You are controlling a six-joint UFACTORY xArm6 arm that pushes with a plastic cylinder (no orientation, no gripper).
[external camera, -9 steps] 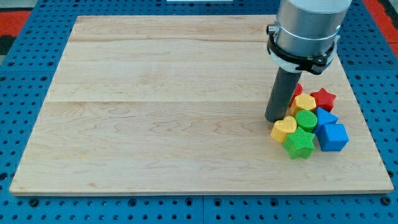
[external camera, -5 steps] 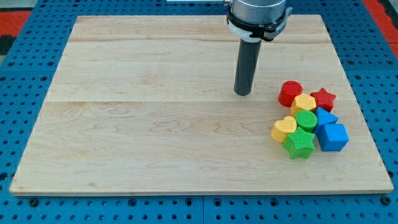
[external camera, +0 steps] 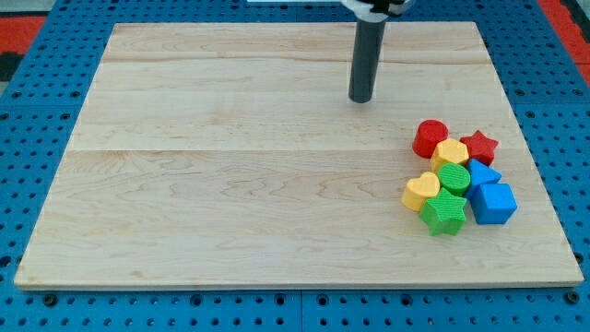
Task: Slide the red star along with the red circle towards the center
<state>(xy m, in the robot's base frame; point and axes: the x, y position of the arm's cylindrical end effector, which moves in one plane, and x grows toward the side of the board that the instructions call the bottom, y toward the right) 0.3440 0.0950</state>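
Red circle point(external camera: 430, 138), tip point(external camera: 360, 100) farther away

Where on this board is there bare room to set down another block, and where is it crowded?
Bare wood runs from the view's left edge of the board across to my tip, and along the view's bottom. The crowded part is at the view's right: red circle, red star, yellow heart, green star and blue cube sit packed together.

My tip point(external camera: 360, 99) stands up-left of the red circle point(external camera: 430, 138) (well apart).
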